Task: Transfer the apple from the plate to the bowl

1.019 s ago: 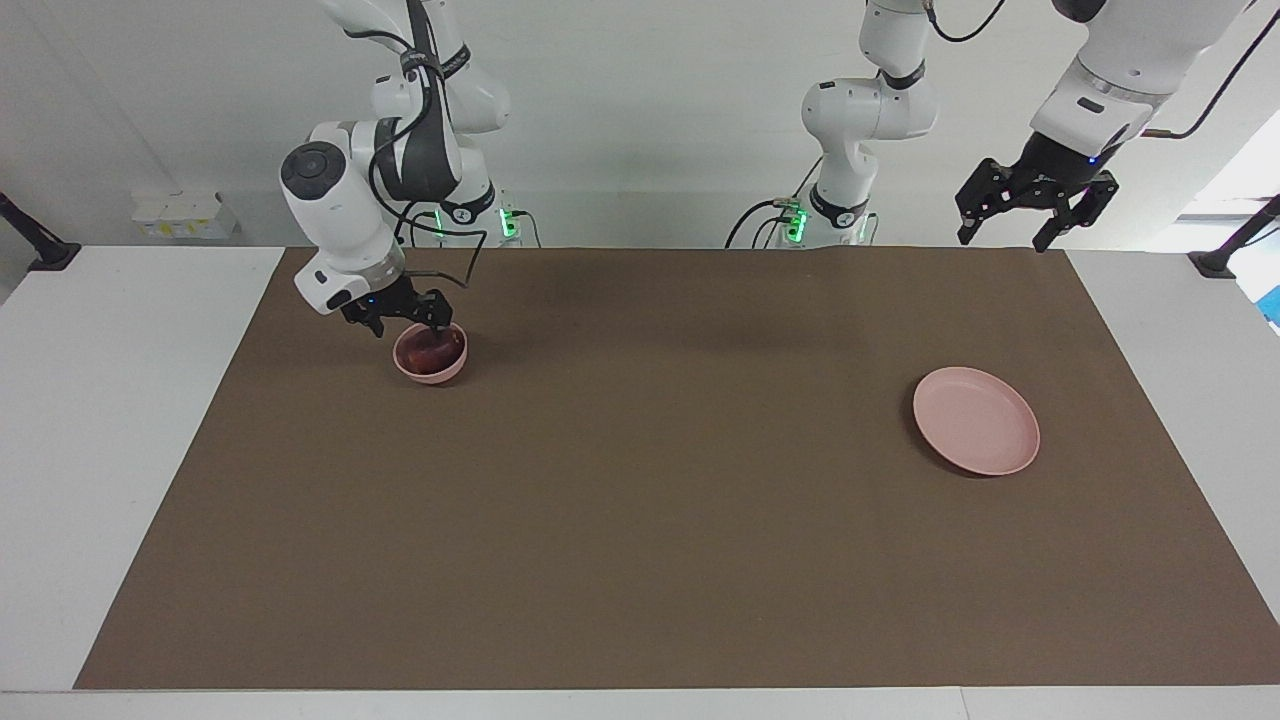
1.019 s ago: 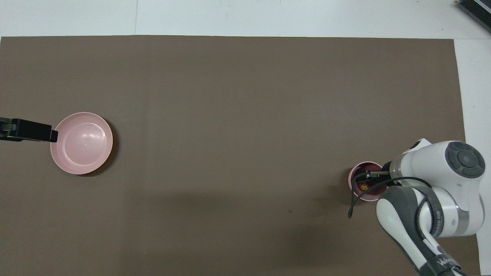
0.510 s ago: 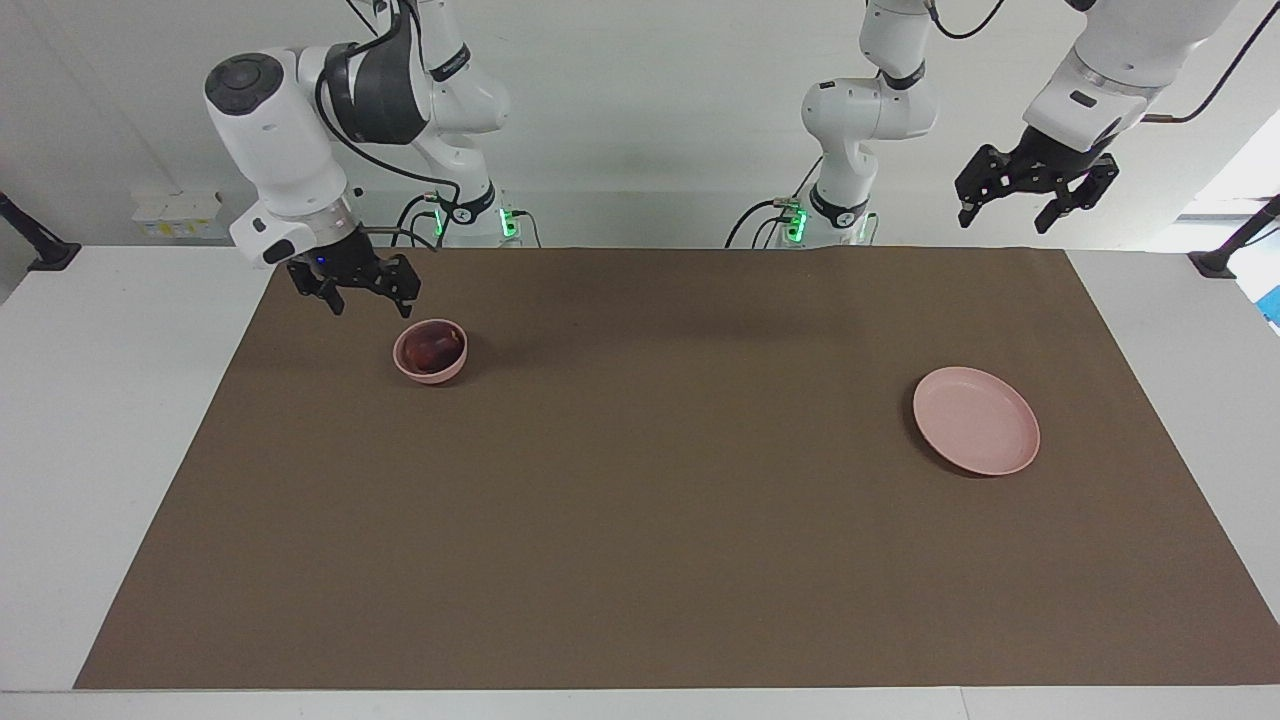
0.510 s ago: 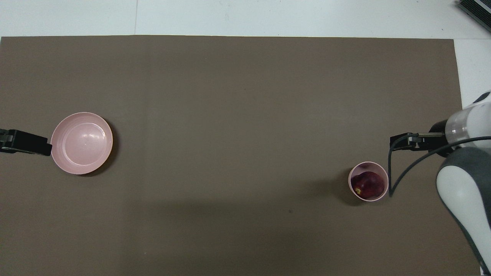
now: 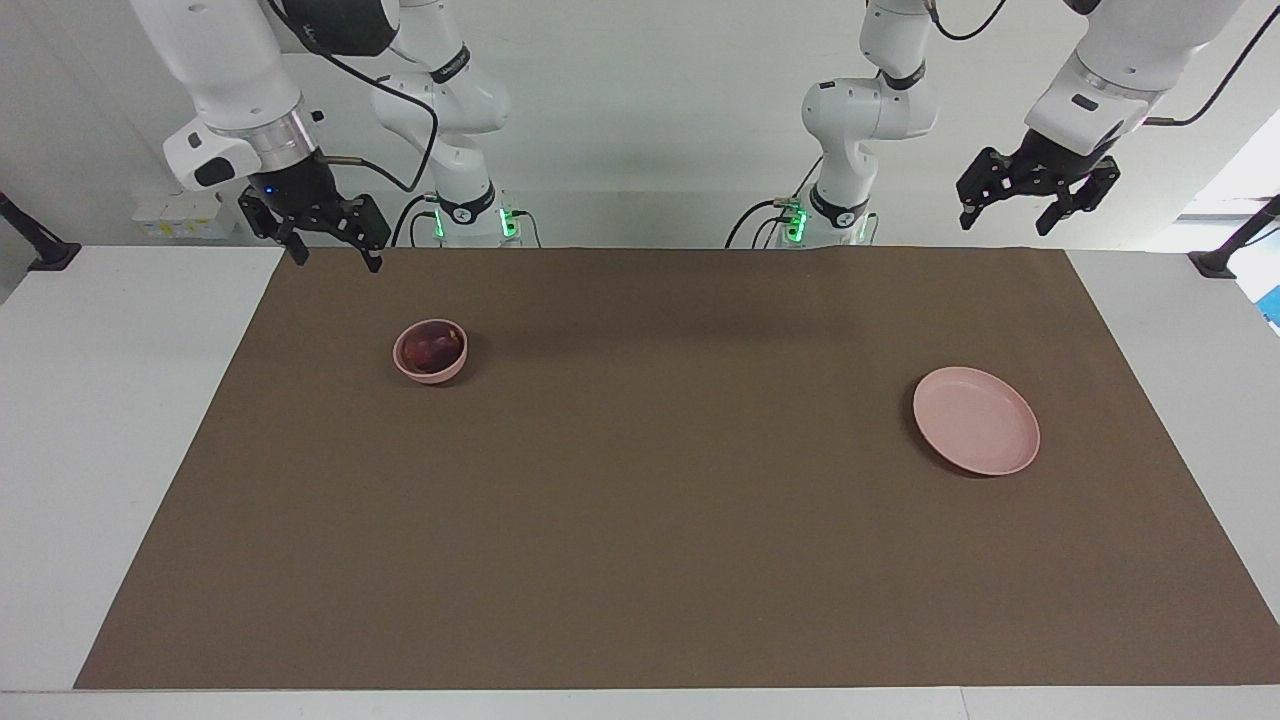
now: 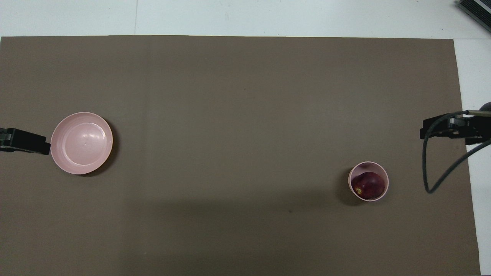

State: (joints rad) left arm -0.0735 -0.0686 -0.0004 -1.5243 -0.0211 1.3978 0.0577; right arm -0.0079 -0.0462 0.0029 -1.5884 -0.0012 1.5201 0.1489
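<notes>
The dark red apple (image 5: pixel 430 350) (image 6: pixel 368 185) lies inside the small pink bowl (image 5: pixel 432 376) (image 6: pixel 366 166), toward the right arm's end of the table. The flat pink plate (image 5: pixel 976 434) (image 6: pixel 81 143) sits bare toward the left arm's end. My right gripper (image 5: pixel 336 258) (image 6: pixel 441 130) hangs open and holds nothing, raised over the mat's edge, off to the side of the bowl and well above it. High above the mat's edge on the plate's side is my left gripper (image 5: pixel 1003 225) (image 6: pixel 25 140), open and holding nothing.
A brown mat (image 5: pixel 640 520) covers most of the white table (image 5: pixel 120 420). A black cable (image 6: pixel 433 180) loops down from the right wrist beside the bowl.
My right gripper has risen out of the bowl, leaving the apple in it, and has swung up and outward to the mat's edge. The left gripper has hardly moved.
</notes>
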